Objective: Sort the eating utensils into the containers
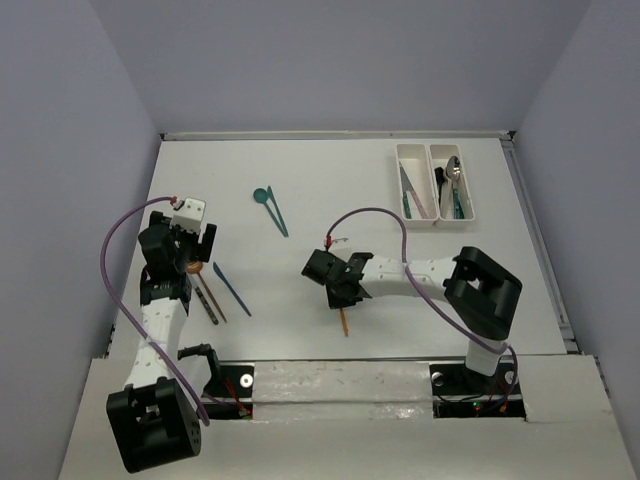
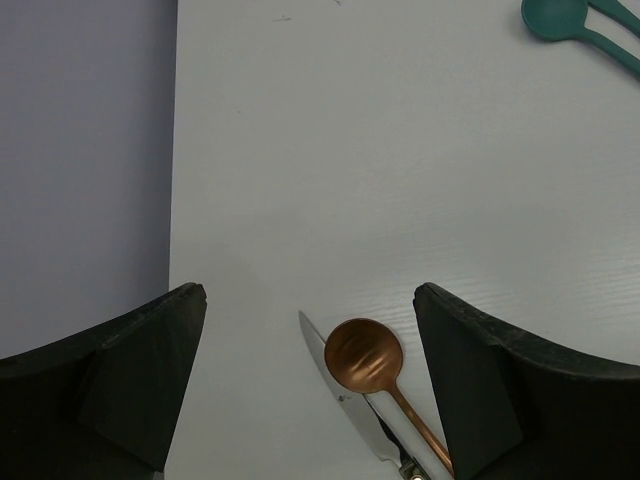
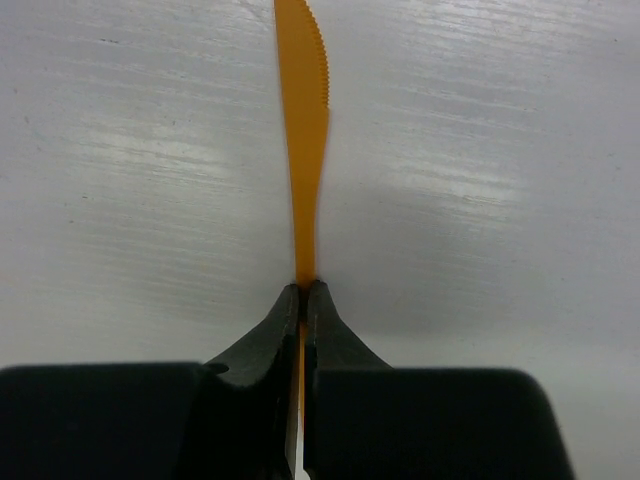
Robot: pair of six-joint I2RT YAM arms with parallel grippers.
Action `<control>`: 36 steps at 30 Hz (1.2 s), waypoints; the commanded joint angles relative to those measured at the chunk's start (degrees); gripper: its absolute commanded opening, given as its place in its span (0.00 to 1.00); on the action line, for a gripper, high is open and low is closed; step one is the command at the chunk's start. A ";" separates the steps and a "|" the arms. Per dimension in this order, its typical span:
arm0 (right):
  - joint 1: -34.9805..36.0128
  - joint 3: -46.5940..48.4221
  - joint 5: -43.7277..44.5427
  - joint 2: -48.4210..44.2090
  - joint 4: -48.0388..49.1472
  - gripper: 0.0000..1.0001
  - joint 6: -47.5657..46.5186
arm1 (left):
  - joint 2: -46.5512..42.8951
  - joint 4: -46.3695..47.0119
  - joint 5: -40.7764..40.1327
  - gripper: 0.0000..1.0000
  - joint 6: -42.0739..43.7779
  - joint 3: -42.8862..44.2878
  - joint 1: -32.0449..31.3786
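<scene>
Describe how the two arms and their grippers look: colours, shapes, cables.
Both the left arm and the right arm have white tubular links joined by chunky black joint housings. A thin purple cable loops alongside each one. The left gripper and right gripper each have two matte black fingers, broad at the base and tapering to the tips. A white box tops the left wrist.

White arms (image 1: pixel 400 272), black joints, black tools (image 3: pixel 303 294) (purple cables (image 1: pixel 370 210) alongside)

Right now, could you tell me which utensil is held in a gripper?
The orange serrated knife, pinched in the shut right gripper; the copper spoon and teal spoon lie free.
</scene>
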 commanded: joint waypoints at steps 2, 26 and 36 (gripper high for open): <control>0.71 -2.61 3.73 1.91 -2.09 0.00 1.13 | -0.53 2.64 -0.90 0.99 1.04 -0.60 -0.14; -28.10 9.79 5.42 -16.20 18.47 0.00 -36.23 | 7.11 1.15 -2.57 0.99 2.19 6.43 -0.23; -39.97 14.26 1.89 -6.54 24.54 0.00 -41.06 | 12.64 -5.00 -5.11 0.99 -0.54 15.31 -1.55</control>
